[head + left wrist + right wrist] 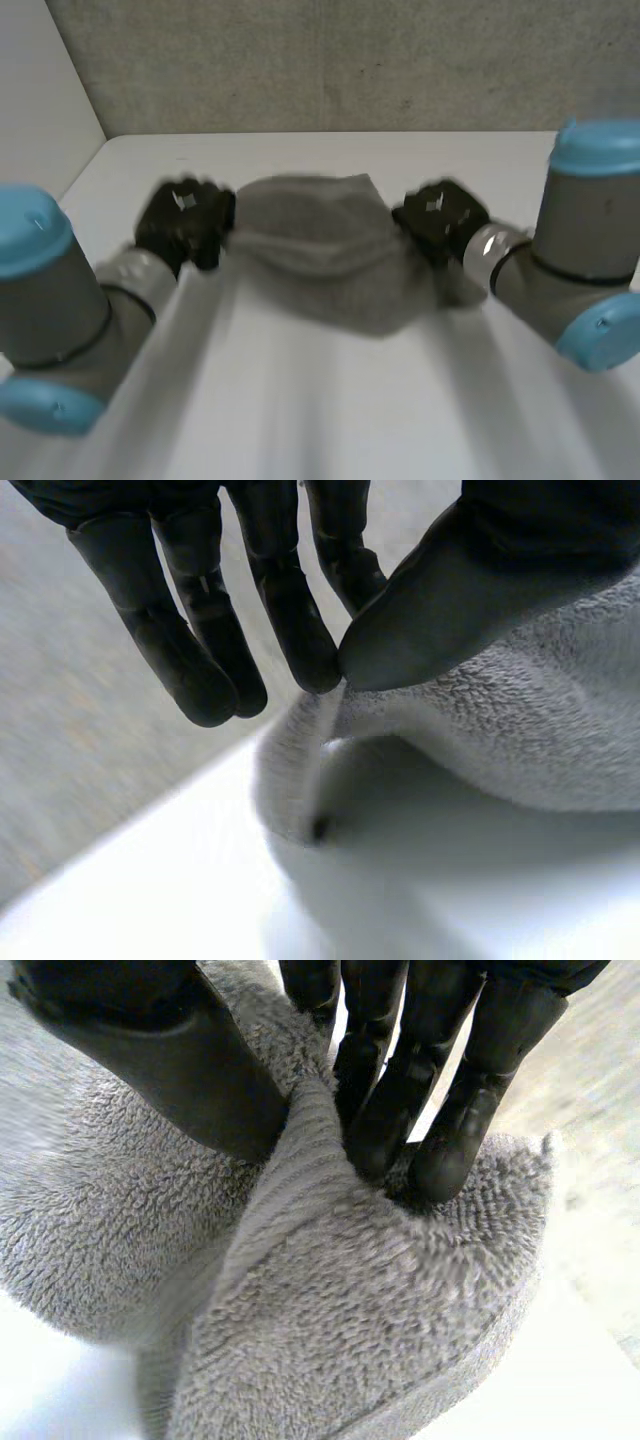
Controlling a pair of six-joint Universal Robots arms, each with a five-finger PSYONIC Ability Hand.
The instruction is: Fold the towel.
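Observation:
A grey towel (325, 250) hangs bunched between my two hands above the white table (330, 420). My left hand (185, 222) holds its left edge; in the left wrist view the thumb (470, 590) pinches the towel's (520, 730) hem against a fingertip. My right hand (440, 220) holds the right edge. In the right wrist view its thumb (170, 1050) and fingers (400, 1090) squeeze a fold of the towel (330, 1340) between them. The towel's lower part sags toward the table.
A grey wall (330, 60) stands behind the table's far edge, and a pale panel (40, 90) closes the left side. Both grey arms with light-blue caps flank the towel at the left (50, 320) and right (590, 260).

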